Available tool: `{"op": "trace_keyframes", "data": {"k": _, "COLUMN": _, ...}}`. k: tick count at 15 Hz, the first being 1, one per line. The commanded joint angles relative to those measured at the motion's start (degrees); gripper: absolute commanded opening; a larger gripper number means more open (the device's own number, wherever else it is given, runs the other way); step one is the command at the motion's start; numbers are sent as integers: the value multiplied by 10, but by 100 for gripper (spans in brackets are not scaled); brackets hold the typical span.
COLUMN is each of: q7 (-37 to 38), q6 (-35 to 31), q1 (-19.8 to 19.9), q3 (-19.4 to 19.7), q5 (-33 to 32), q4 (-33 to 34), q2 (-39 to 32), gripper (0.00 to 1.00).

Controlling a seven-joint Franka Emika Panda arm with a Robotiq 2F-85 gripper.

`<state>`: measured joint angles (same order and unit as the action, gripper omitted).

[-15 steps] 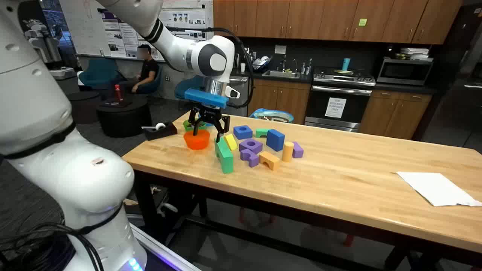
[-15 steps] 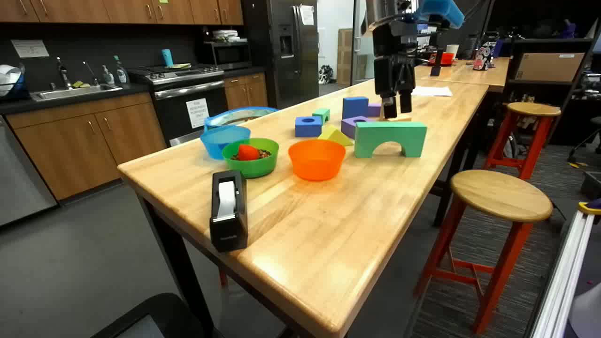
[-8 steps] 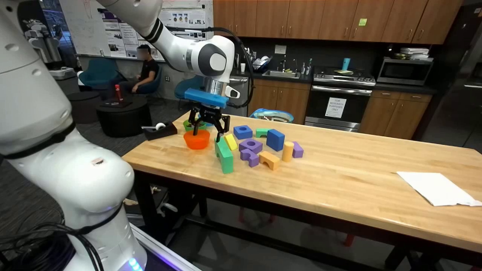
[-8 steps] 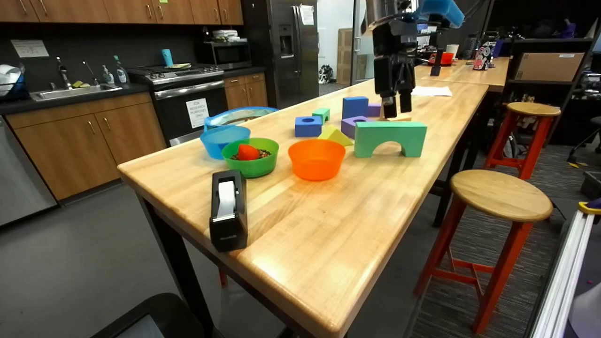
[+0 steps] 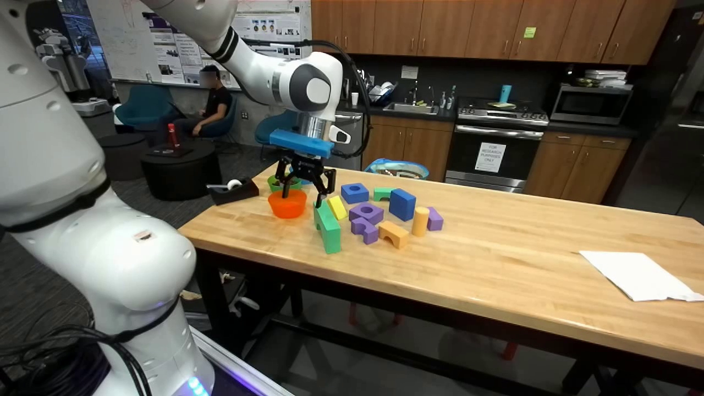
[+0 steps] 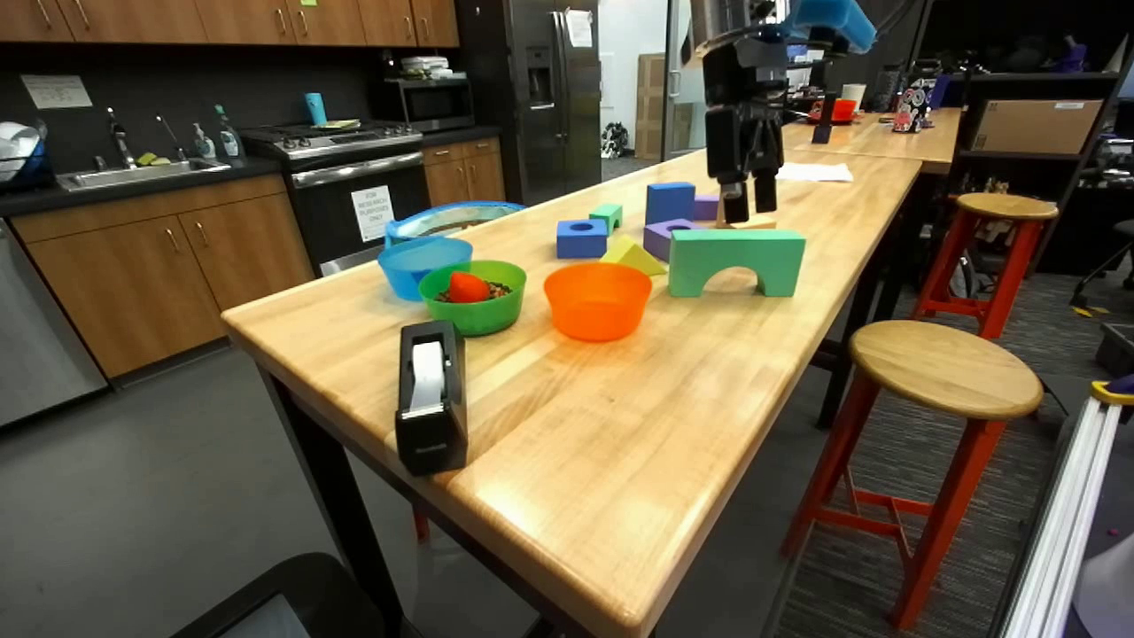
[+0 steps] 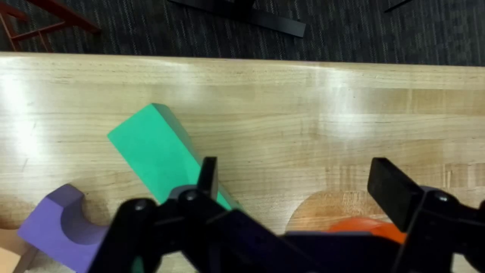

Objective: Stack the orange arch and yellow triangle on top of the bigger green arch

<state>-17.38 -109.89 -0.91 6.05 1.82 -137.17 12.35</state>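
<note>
Over the wooden table [image 5: 522,247], 2 fingers [image 7: 393,191] stand apart, 1 seemingly above the bigger green arch [image 7: 155,149].

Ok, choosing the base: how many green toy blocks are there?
2: the large green arch beside the orange plastic bowl; the small green arch near the upright blue cuboid. Others may be hidden.
</note>
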Motion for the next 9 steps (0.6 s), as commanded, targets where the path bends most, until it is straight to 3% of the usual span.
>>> {"op": "trace_keyframes", "data": {"k": 1, "q7": -21, "q6": -19, "q1": 6, "q3": -11, "q5": -20, "q4": -12, "q2": 14, "gripper": 100}}
{"op": "trace_keyframes", "data": {"k": 6, "q7": -111, "q6": -114, "q1": 5, "q3": -12, "q5": -99, "q4": -45, "q2": 28, "gripper": 100}}
{"op": "trace_keyframes", "data": {"k": 9, "q7": -144, "q6": -176, "q1": 5, "q3": -3, "q5": -88, "q4": -71, "q2": 32, "gripper": 100}}
